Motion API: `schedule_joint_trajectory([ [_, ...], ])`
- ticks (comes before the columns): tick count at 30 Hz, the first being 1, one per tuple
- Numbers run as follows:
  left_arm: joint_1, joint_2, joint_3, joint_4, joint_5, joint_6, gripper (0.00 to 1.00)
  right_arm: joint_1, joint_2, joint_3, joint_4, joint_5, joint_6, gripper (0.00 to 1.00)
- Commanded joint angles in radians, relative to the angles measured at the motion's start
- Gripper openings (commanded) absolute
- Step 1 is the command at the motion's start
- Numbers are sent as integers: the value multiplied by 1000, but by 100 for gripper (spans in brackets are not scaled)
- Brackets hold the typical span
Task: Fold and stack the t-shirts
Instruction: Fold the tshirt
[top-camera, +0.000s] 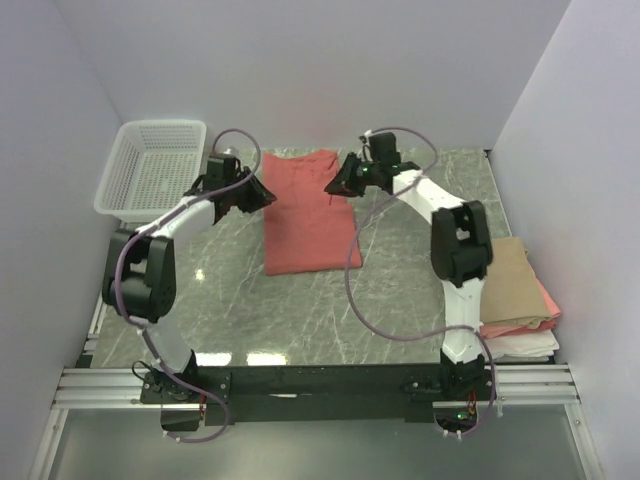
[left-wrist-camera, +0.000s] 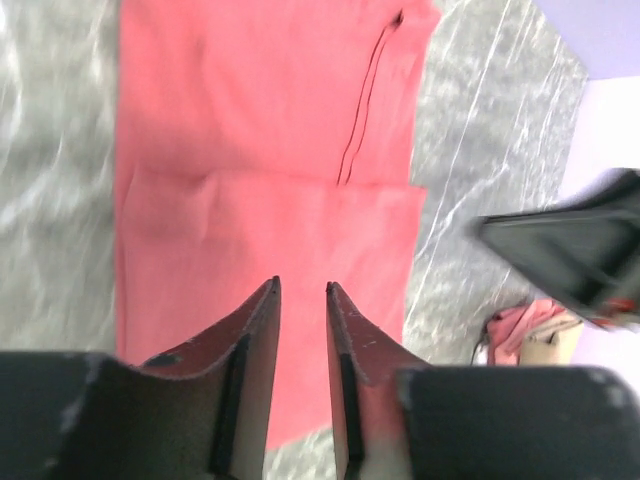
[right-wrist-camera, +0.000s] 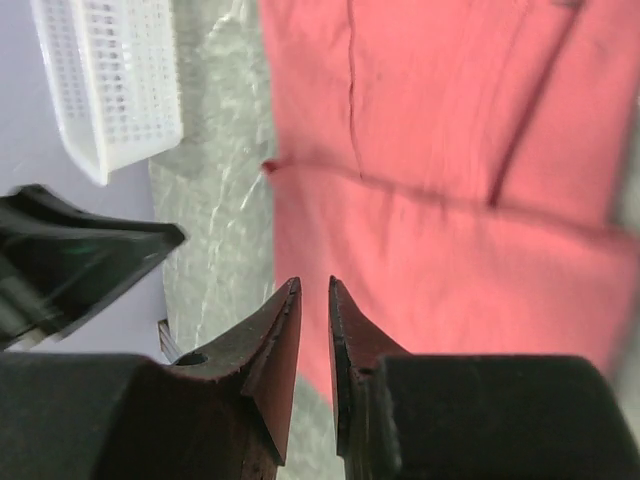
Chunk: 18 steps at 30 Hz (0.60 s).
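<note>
1. The salmon-red shirt (top-camera: 305, 215) lies flat toward 12 o'clock, and the table (top-camera: 300, 320) is bare from its hem to 6.
2. Over its 9 o'clock edge is the left gripper (top-camera: 265, 196), jaws slightly parted, nothing held.
3. Over the 3 o'clock edge is the right gripper (top-camera: 335, 186), a narrow gap, nothing held either.
4. The mesh basket (top-camera: 150, 170) sits at 10 and the stack of folded tees (top-camera: 515, 290) at 4, both well apart from the shirt.

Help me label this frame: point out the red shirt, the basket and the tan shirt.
red shirt (top-camera: 305, 215), top view, middle of cloth
basket (top-camera: 158, 172), top view, bare mesh floor
tan shirt (top-camera: 510, 280), top view, upper face
</note>
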Motion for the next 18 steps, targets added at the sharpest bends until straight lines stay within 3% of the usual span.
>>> schedule_joint_trajectory([
  [1,-37,-102,-105,36,-46,-24,28,-7,-202,-148,5,60,-35,25],
  [5,-94,-118,-198,95,12,-55,21,16,-303,-378,83,52,-12,25],
  [11,-163,-114,-329,115,-26,-119,9,48,-364,-594,161,37,2,25],
  [18,-163,-134,-461,129,-89,-156,4,31,-333,-715,174,71,-9,23],
])
